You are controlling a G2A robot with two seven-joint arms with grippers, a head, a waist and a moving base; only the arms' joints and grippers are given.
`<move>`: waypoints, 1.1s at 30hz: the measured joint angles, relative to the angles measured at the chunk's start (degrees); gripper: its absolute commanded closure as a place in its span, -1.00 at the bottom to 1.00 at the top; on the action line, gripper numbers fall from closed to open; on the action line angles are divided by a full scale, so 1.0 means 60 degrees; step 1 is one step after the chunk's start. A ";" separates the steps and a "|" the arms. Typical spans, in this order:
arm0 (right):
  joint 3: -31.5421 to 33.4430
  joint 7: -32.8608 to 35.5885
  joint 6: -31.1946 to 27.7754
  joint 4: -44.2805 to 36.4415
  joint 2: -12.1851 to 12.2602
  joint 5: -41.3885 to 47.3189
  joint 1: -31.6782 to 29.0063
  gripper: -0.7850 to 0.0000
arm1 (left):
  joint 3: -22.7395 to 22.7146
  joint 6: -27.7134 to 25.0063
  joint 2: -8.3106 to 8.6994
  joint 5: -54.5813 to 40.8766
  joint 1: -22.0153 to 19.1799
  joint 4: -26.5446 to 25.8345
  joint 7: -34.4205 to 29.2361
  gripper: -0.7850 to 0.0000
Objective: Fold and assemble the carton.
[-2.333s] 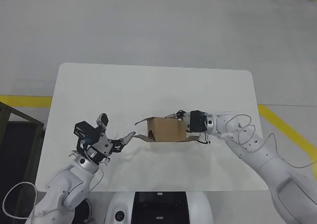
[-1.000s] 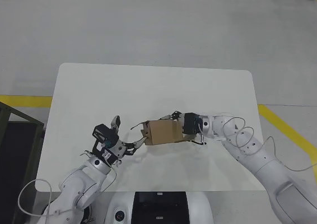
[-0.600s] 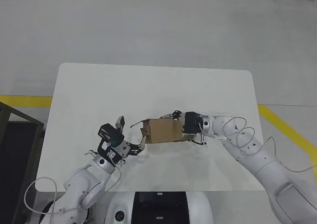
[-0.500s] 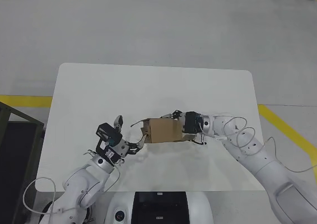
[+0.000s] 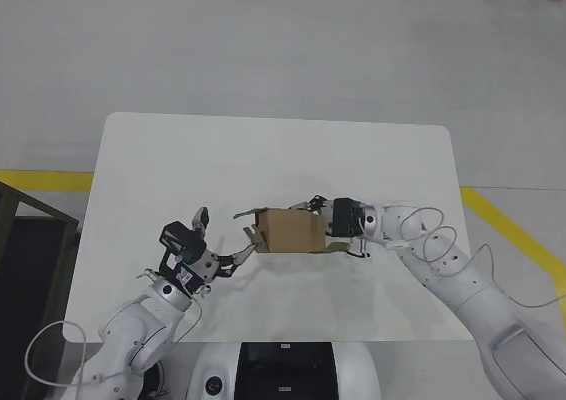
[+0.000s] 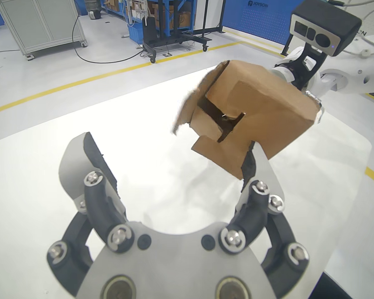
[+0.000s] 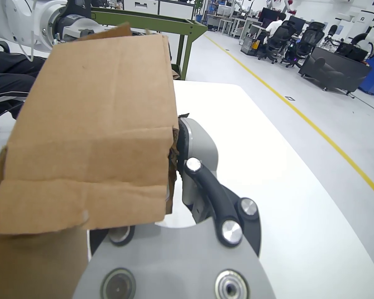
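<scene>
Since half a second ago the left gripper [image 5: 221, 235] has drawn back a little from the carton [image 5: 291, 231], while over the last two seconds it came in from the near left part of the surface [image 5: 263, 150] and the carton shifted slightly toward it.

The carton [image 6: 252, 110] is plain brown cardboard, matt and creased, with soft, ragged edges. It is box-shaped and held tilted above the smooth white surface. The end facing the left gripper [image 6: 168, 147] has its flaps partly folded in, with a dark T-shaped gap between them; one flap stands outward and a lower flap hangs down.

The left fingers [image 6: 84, 144] are spread wide and hold nothing. One dark-padded tip lies at the edge of the lower flap, touching it or just beside it; I cannot tell which.

The right gripper [image 5: 325, 225] is clamped on the carton's [image 7: 96, 125] other end. One of its grey fingers [image 7: 196, 150] presses against the cardboard wall there, and the other is hidden behind the cardboard.
</scene>
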 measured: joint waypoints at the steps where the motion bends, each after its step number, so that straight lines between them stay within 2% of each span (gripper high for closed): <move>1: 0.0000 -0.0046 -0.0018 0.0006 -0.0003 -0.0001 0.0000 1.00 | -0.0030 -0.0039 0.0004 -0.0013 0.0016 -0.0012 0.0014 -1.00; 5: -0.0005 -0.0139 -0.0041 0.0035 -0.0015 -0.0070 0.0027 1.00 | -0.0067 -0.0381 0.0037 0.0214 0.0108 -0.0098 0.0104 -1.00; 10: -0.0028 -0.0121 -0.0047 0.0034 -0.0046 -0.0128 0.0051 1.00 | 0.0051 -0.0371 0.0038 0.0331 0.0124 -0.0088 0.0171 -1.00; 13: -0.0037 -0.0140 -0.0032 0.0046 -0.0055 -0.0167 0.0043 1.00 | 0.0076 -0.0341 0.0034 0.0231 0.0071 -0.0064 0.0142 -0.82; 15: -0.0040 -0.0156 -0.0032 0.0059 -0.0058 -0.0199 0.0036 1.00 | 0.0073 -0.0336 0.0034 0.0173 0.0054 -0.0059 0.0133 -0.58; 17: -0.0038 -0.0169 -0.0029 0.0069 -0.0061 -0.0216 0.0029 1.00 | 0.0053 -0.0347 0.0037 0.0132 0.0052 -0.0055 0.0142 -0.57; 21: -0.0039 -0.0204 -0.0029 0.0087 -0.0070 -0.0257 0.0025 1.00 | 0.0008 -0.0441 0.0046 -0.0002 0.0068 -0.0048 0.0096 -0.07; 22: -0.0040 -0.0209 -0.0030 0.0091 -0.0073 -0.0266 0.0028 1.00 | -0.0009 -0.0480 0.0050 -0.0040 0.0068 -0.0045 0.0078 0.00; 24: -0.0040 -0.0219 -0.0031 0.0101 -0.0079 -0.0277 0.0032 1.00 | -0.0062 -0.0511 0.0057 -0.0084 0.0068 -0.0033 0.0035 -0.04; 29: -0.0028 -0.0263 -0.0034 0.0125 -0.0087 -0.0297 0.0034 1.00 | -0.0116 -0.0575 0.0068 -0.0155 0.0077 -0.0027 -0.0004 0.22; 33: -0.0021 -0.0304 -0.0016 0.0136 -0.0093 -0.0319 0.0019 1.00 | -0.0147 -0.0669 0.0078 -0.0238 0.0084 -0.0013 -0.0018 0.19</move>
